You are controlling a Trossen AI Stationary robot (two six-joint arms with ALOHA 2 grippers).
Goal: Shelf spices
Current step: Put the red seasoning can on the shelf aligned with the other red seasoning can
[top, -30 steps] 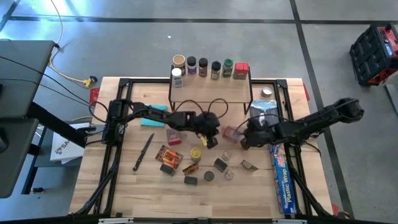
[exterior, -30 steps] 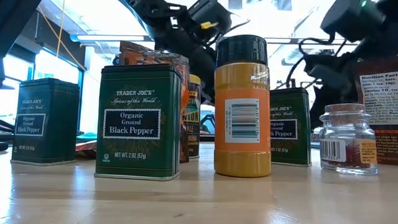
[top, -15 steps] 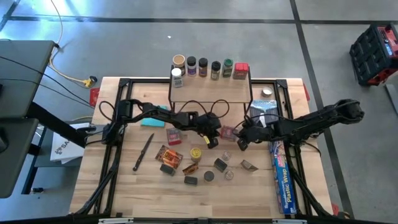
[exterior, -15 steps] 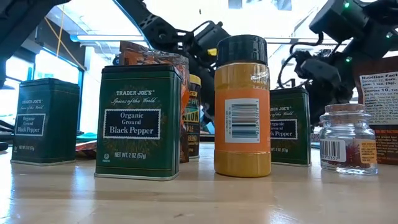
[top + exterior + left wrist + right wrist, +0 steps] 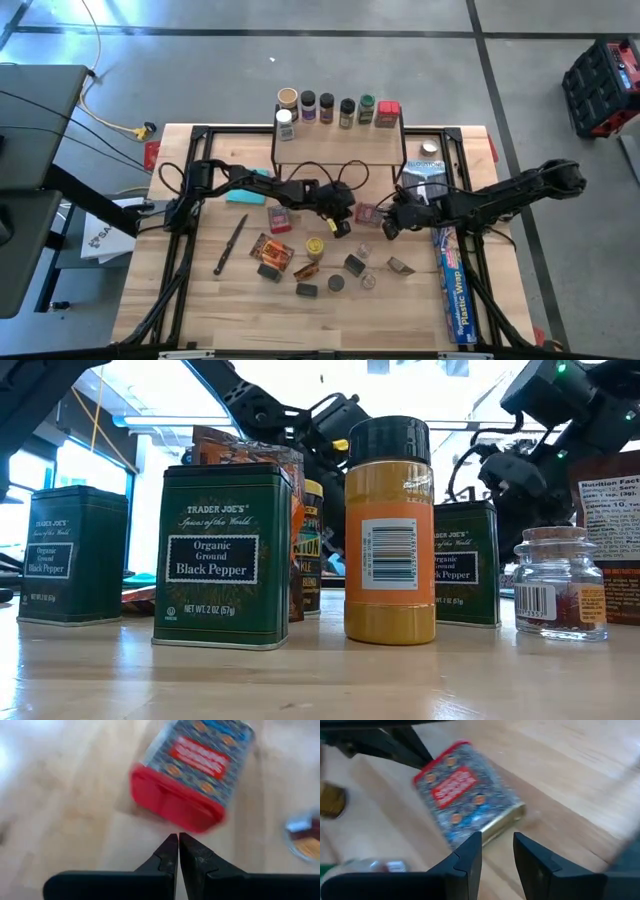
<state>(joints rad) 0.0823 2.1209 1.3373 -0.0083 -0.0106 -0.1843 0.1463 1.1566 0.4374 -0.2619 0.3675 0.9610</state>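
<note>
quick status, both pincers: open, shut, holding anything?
Left pincer: shut, empty, its tips just short of the red-lidded tin lying on the table.
Right pincer: open, empty, over the other end of that tin.

Six spice jars (image 5: 327, 106) upright along shelf (image 5: 338, 146) back edge; red-lidded tin (image 5: 368, 213) lying on tabletop.

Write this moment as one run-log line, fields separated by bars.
left gripper shut, empty | right gripper open near red-lidded tin | tin lying on table | shelf holds seven spices
</note>
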